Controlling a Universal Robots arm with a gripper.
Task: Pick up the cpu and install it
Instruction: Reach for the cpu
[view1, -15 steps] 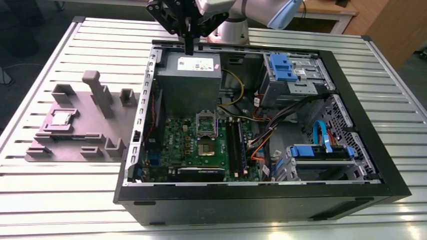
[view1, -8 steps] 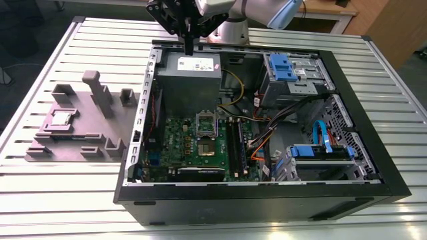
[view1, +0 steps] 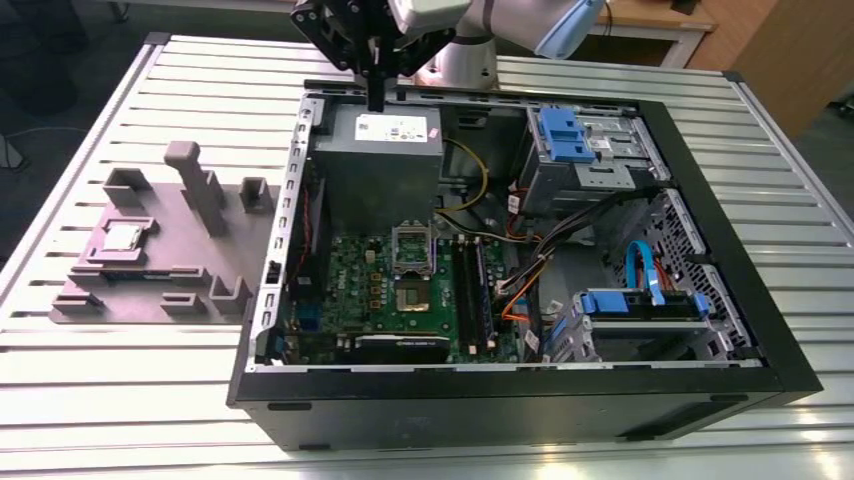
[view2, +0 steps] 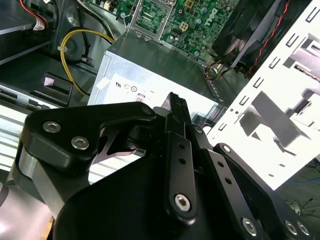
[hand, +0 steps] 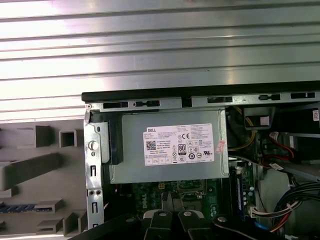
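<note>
The cpu (view1: 124, 237) lies flat in a square recess of the grey fixture block (view1: 150, 302), which sits on the slatted metal table (view1: 120, 400) at the exterior view's left, beside the open computer case (view1: 534, 405) and well apart from the arm. Inside the case, the motherboard (view1: 354, 285) carries the socket frame (view1: 411, 262). The gripper (view1: 376, 92) hangs over the far edge of the power supply (view1: 380, 165), its fingers (hand: 168, 201) pressed together with nothing between them.
</note>
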